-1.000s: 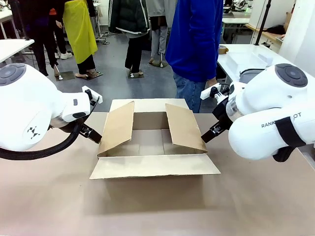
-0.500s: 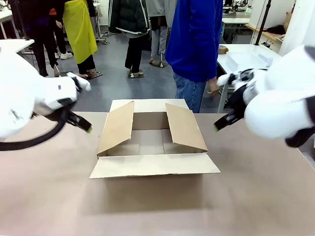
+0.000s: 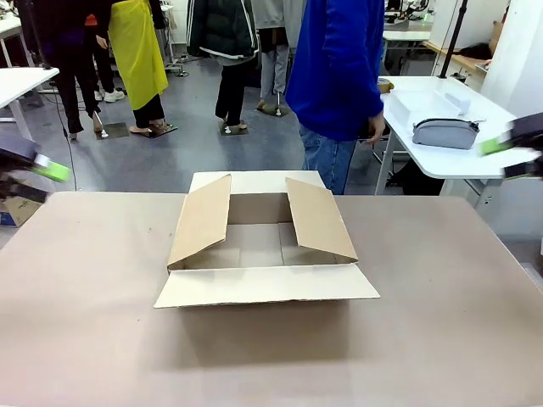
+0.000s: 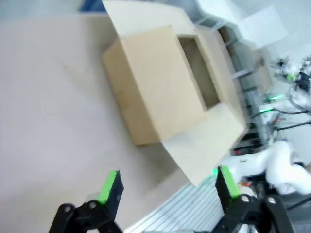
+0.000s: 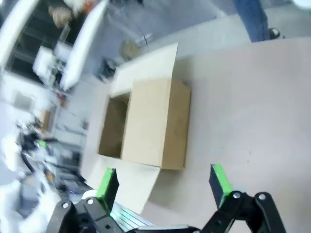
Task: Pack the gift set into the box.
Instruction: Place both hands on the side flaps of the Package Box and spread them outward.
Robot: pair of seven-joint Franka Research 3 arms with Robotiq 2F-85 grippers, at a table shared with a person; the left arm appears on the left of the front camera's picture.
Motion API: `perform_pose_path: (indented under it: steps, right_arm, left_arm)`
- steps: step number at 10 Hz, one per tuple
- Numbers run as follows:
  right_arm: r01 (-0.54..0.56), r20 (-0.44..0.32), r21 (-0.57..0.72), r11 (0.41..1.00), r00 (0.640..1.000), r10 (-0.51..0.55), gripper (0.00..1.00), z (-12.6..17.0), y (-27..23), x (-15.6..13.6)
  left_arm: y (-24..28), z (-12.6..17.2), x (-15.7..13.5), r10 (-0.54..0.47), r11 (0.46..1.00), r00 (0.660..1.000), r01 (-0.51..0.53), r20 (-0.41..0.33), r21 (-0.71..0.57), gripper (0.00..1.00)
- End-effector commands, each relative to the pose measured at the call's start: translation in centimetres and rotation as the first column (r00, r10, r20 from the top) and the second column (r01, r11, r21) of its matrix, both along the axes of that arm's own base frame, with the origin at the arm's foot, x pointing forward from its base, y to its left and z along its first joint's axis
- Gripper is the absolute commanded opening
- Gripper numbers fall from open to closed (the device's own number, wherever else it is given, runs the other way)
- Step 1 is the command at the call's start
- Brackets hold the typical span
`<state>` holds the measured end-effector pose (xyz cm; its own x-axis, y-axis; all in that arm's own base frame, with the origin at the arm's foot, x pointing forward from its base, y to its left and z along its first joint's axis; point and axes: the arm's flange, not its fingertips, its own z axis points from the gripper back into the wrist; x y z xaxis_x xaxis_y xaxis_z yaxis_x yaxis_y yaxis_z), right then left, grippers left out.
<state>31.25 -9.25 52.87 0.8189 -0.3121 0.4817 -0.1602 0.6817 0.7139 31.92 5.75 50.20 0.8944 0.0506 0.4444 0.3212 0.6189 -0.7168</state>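
The broad table (image 3: pixel 441 339), matte tan and smooth, carries only the carton (image 3: pixel 263 326), a flat rectangular box of brown corrugated cardboard with crisp folded edges. Its near flap lies out flat toward the robot, its far flap lies out toward the person (image 3: pixel 335 68), and the two side flaps stand up at a slant, so the mouth is open and the bare cardboard floor shows inside. By that, the packing proper has not begun, and the step in hand looks like the wait for, or fetching of, the gift set. The person, in a blue top, stands at the far edge beside a white side table (image 3: pixel 428 165) with a hard, glossy top. The left gripper (image 4: pixel 169 180) and the right gripper (image 5: pixel 163 179) hover off the two sides of the table, well apart from the carton, each with its black fingers spread wide, green pads facing across the gap and nothing between them. Of the set, only the grey pouch (image 3: pixel 445 133) can be made out: soft, rounded and zip-topped (probably fabric), lying on the side table. The next move likely calls for the set to come within reach and then go down between the slanted flaps without catching them.
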Motion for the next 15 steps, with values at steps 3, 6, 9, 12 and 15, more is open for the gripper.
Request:
perform_pose_path:
  steps: [3, 6, 9, 12, 15]
  right_arm:
    - [0.369, -0.07, 0.49, 0.789, 0.92, -0.387, 1.0, -9.1, -10.3, -7.9]
    - [0.33, -0.074, 0.389, 0.86, 0.942, -0.328, 1.0, -3.9, -14.0, -6.2]
    - [0.33, -0.074, 0.389, 0.86, 0.942, -0.328, 1.0, -3.9, -14.0, -6.2]
    - [0.159, -0.077, 0.157, 0.975, 0.986, -0.148, 1.0, -1.4, -5.6, -0.5]
    - [-0.307, -0.109, -0.166, 0.937, 0.95, 0.292, 1.0, -0.4, 13.4, 5.0]
  left_arm:
    - [13.8, -8.0, -2.2, 0.494, 0.588, 0.852, -0.474, -0.174, -0.655, 1.0]
    - [17.0, -8.1, -4.3, 0.415, 0.746, 0.892, -0.445, -0.177, -0.496, 1.0]
    - [17.0, -8.1, -4.3, 0.415, 0.746, 0.892, -0.445, -0.177, -0.496, 1.0]
    - [10.7, -3.9, -0.8, 0.338, 0.848, 0.931, -0.364, -0.136, -0.385, 1.0]
    - [-5.2, 1.1, 3.4, -0.065, 0.986, 0.982, 0.036, -0.177, -0.163, 1.0]
